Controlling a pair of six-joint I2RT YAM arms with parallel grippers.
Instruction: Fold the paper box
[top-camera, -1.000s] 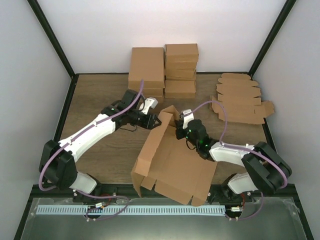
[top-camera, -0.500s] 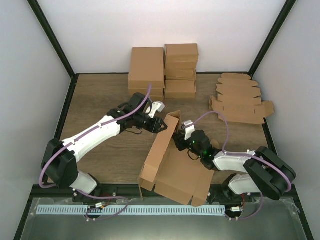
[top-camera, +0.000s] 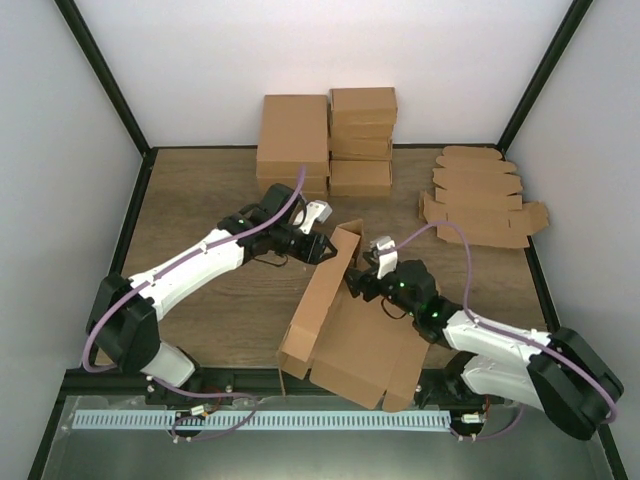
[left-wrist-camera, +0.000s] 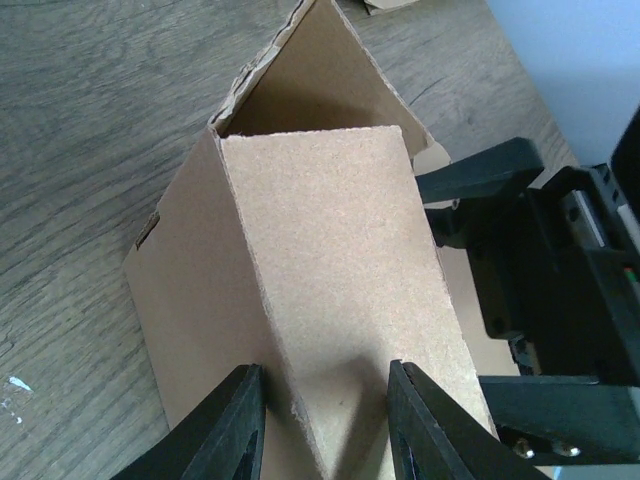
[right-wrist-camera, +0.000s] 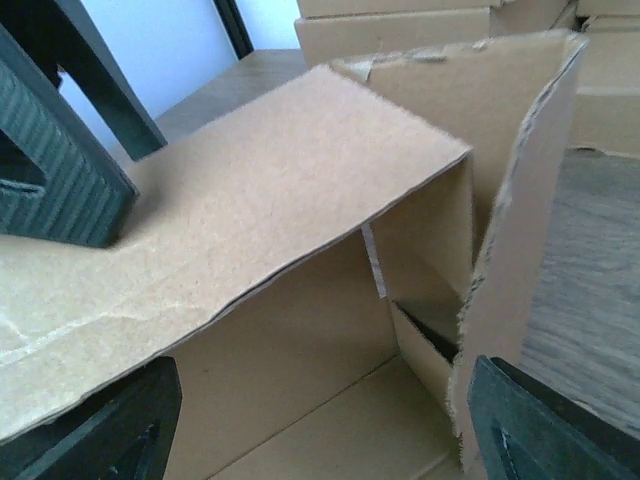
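We see the paper box (top-camera: 352, 335) lying half-formed at the near edge of the table (top-camera: 200, 200), around its middle, with one long wall raised. The left gripper (top-camera: 324, 249) presses on that wall's folded top at its far end (the fold sits between both fingers, not gripped). The right gripper (top-camera: 360, 284) hangs over the box floor just beside the wall, jaws spread wide, gripping nothing.

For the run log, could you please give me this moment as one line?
paper box: one side wall raised | left jaws: pressed against that wall | right jaws: open, beside it
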